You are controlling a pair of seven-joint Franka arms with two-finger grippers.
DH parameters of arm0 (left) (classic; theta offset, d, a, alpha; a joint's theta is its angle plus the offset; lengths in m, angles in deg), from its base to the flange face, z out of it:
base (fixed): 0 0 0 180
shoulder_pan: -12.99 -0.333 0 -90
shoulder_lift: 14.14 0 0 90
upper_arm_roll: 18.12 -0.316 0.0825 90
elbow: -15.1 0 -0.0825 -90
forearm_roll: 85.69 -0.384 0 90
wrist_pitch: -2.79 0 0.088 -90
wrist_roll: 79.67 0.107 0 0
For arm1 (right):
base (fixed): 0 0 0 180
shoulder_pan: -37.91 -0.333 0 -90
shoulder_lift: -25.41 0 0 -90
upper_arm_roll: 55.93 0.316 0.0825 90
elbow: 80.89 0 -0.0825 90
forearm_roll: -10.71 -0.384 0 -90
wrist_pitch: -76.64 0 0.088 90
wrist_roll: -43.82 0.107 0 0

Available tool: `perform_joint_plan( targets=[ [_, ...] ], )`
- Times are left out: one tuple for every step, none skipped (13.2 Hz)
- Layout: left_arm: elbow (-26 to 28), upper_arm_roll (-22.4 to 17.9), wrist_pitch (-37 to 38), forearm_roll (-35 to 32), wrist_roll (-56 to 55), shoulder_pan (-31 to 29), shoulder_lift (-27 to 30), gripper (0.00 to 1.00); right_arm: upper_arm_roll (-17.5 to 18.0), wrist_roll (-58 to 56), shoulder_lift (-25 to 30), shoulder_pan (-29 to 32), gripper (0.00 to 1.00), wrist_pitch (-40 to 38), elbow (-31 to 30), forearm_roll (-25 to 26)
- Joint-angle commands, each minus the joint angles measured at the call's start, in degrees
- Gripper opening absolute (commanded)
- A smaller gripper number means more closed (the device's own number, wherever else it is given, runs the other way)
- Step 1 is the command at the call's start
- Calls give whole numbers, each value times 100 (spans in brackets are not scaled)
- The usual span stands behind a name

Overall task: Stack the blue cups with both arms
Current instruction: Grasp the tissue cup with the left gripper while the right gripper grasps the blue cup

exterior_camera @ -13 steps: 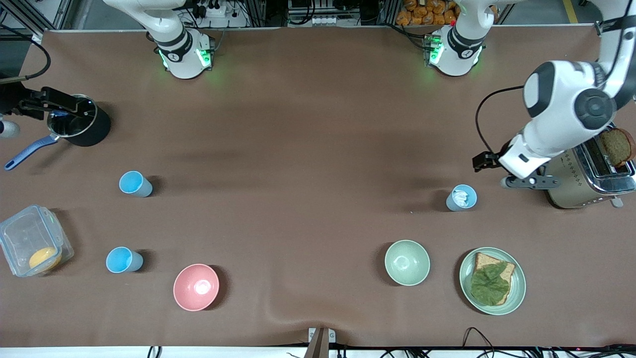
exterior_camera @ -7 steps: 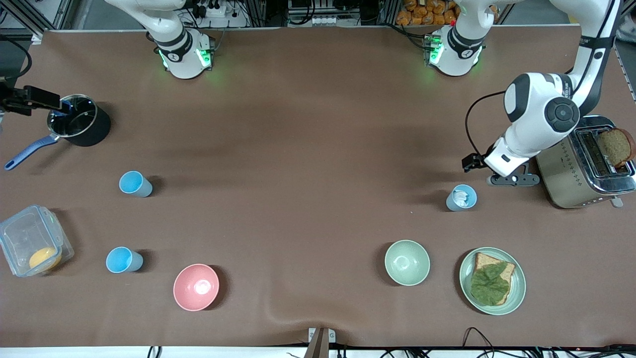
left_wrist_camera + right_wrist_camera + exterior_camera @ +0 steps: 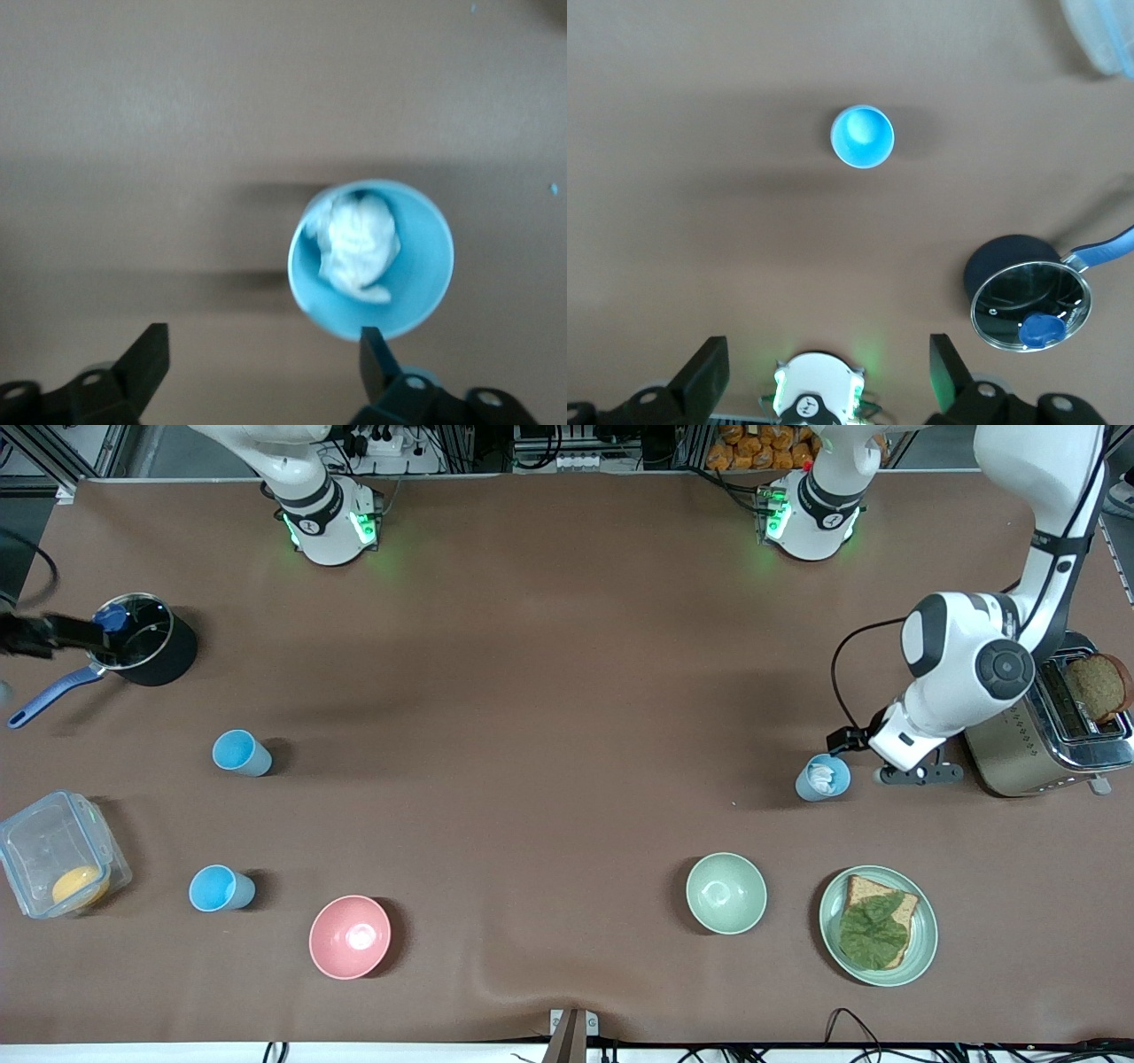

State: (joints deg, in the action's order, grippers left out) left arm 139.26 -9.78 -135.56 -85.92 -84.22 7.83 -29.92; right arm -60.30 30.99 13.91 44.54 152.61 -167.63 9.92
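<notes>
While the left gripper (image 3: pixel 261 359) hung low with its jaws spread just beside a blue cup (image 3: pixel 822 778) holding a white crumpled wad (image 3: pixel 356 245), near the toaster (image 3: pixel 1045 731) at the left arm's end of the worktop, the right gripper (image 3: pixel 824 372) hovered spread high over the right arm's edge by the black pot (image 3: pixel 142 639). Two empty blue cups (image 3: pixel 239 752) (image 3: pixel 218 888) stood toward that end, the second nearer the front edge beside the pink bowl (image 3: pixel 349 936).

three small blue cups stand upright on the worktop. one cup (image 3: pixel 822 778) holds white crumpled stuff. two empty ones, (image 3: pixel 240 752) and (image 3: pixel 219 888), stand well apart at the right arm's end.
</notes>
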Motion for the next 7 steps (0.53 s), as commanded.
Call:
perform_joint_plan(
  targets=[
    [-305,1,36,67,112,-64,-276,88,42,-70,-1633,-65,100,5,570,421],
    [-340,1,36,76,112,-55,-312,86,42,-53,-1871,-22,100,31,615,492],
    [-375,1,36,76,103,-55,-364,83,51,-52,-1986,30,100,162,632,458],
    [-401,-8,36,67,112,-64,-452,80,51,-52,-2022,-13,100,451,624,431],
    [-445,-8,36,76,103,-73,-540,76,59,-52,-2040,-56,100,810,572,405],
    [-480,-8,36,76,103,-73,-601,69,59,-52,-2058,-57,100,1110,475,353],
    [-490,-8,36,76,86,-64,-611,46,59,-61,-2058,4,100,1269,309,204]
  ],
)
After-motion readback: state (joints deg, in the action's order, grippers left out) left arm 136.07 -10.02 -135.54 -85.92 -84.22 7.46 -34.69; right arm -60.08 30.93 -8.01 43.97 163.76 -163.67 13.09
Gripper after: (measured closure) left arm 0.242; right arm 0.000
